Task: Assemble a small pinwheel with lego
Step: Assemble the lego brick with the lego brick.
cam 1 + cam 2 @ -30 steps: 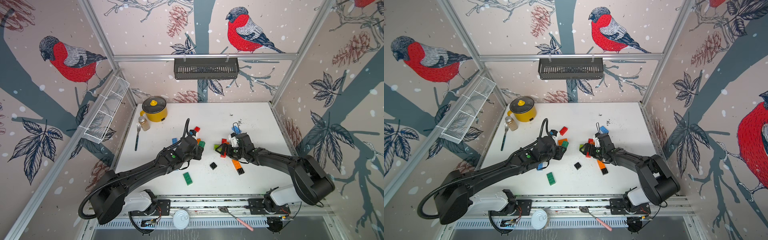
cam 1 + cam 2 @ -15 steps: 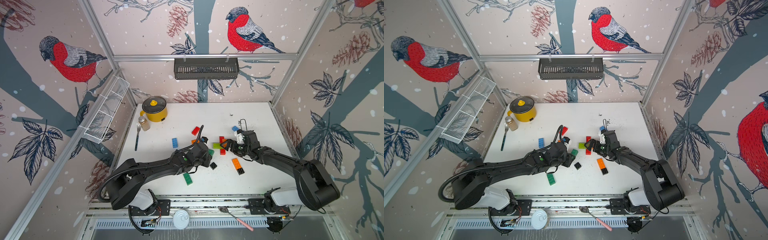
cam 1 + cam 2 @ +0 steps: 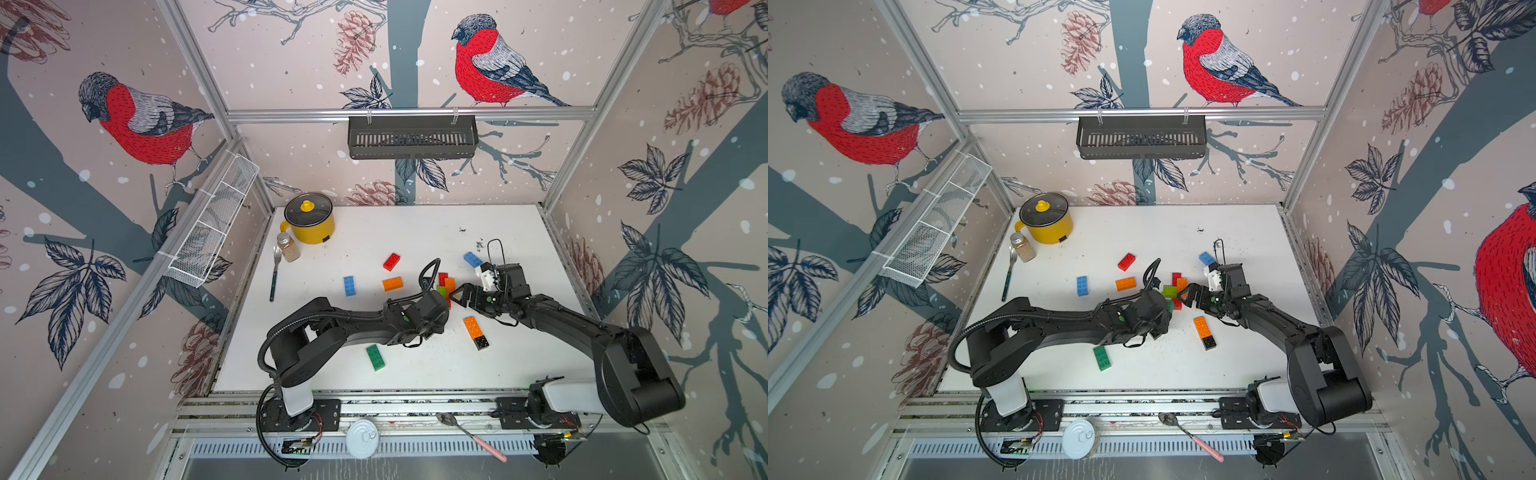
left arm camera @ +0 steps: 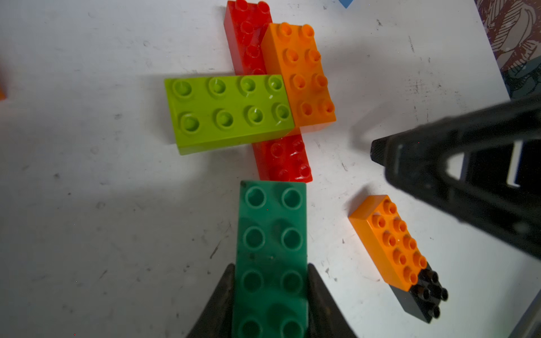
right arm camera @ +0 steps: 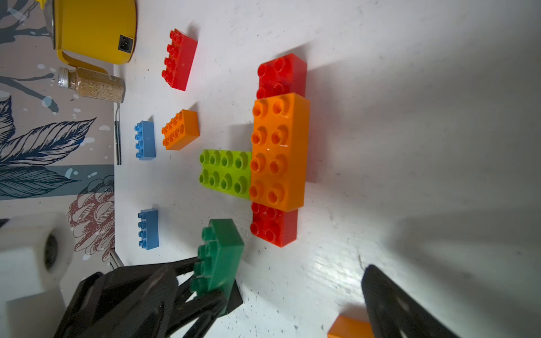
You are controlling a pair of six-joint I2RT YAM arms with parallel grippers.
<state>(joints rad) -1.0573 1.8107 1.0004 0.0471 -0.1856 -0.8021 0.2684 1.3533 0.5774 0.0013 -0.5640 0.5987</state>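
White table (image 3: pixel 374 232), seen in both top views, carries two black arms, a yellow lidded pot (image 3: pixel 309 218) at its far left corner, and the lego. The right arm (image 3: pixel 582 332) reaches toward mid-table, and the right fingers (image 5: pixel 392 307) are spread wide, holding nothing, just beside the part-built pinwheel (image 3: pixel 446 284). On the left arm (image 3: pixel 345 324), the left fingers (image 4: pixel 224 298) are clamped on the long sides of a dark green brick (image 4: pixel 272 234), whose free end lies just beside one end of the red row (image 4: pixel 281 158). The pinwheel stands mid-table between the two sets of fingers: the red row is below, an orange brick (image 4: pixel 301 73) is stacked lengthwise on it, and a lime brick (image 4: pixel 228 111) lies crosswise with one end against the orange brick's long side. Loose on the table are a second dark green brick (image 3: pixel 375 357) toward the front, a second orange brick (image 3: pixel 473 327) touching a small black square (image 3: pixel 482 342) at one end, and a third orange brick (image 3: pixel 392 284), a red brick (image 3: pixel 391 262) and two blue bricks (image 3: pixel 349 286) (image 3: pixel 472 259) farther back.
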